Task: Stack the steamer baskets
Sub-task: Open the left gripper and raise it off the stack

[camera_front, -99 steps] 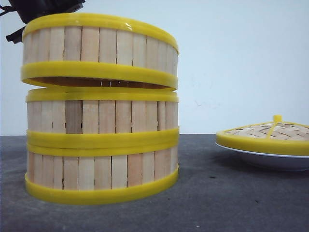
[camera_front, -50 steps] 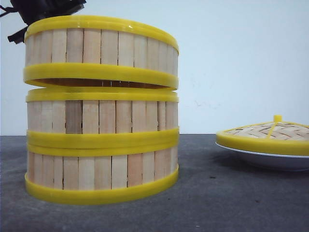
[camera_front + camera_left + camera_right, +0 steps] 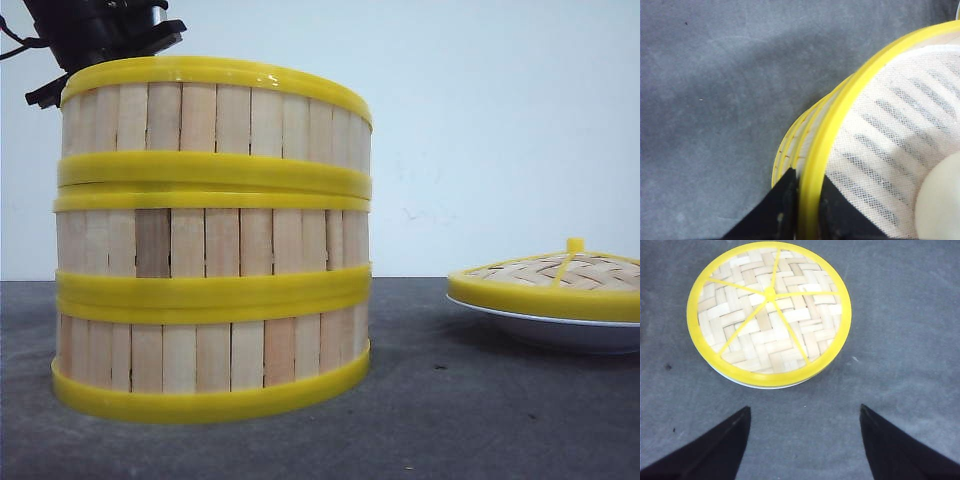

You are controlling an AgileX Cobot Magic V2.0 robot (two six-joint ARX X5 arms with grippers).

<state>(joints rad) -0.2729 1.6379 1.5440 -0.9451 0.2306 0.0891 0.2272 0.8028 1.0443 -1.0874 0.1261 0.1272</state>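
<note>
Three steamer baskets stand in one stack at the left of the grey table. The top basket (image 3: 215, 120) rests on the middle basket (image 3: 210, 240), which sits on the bottom basket (image 3: 210, 355). My left gripper (image 3: 807, 178) is shut on the top basket's yellow rim (image 3: 840, 115), one finger outside the wall and one inside. Its black wrist (image 3: 100, 30) shows behind the stack's upper left. My right gripper (image 3: 804, 408) is open over bare table, short of the lid, with nothing between its fingers.
A woven yellow-rimmed lid (image 3: 769, 312) with a small knob lies on a white plate (image 3: 560, 325) at the right of the table. A white mesh liner (image 3: 900, 115) and a pale round shape (image 3: 942, 200) lie inside the top basket.
The top basket, held by my left gripper, has come down from a small tilted gap onto the middle basket's rim. The lid and plate have not moved.
</note>
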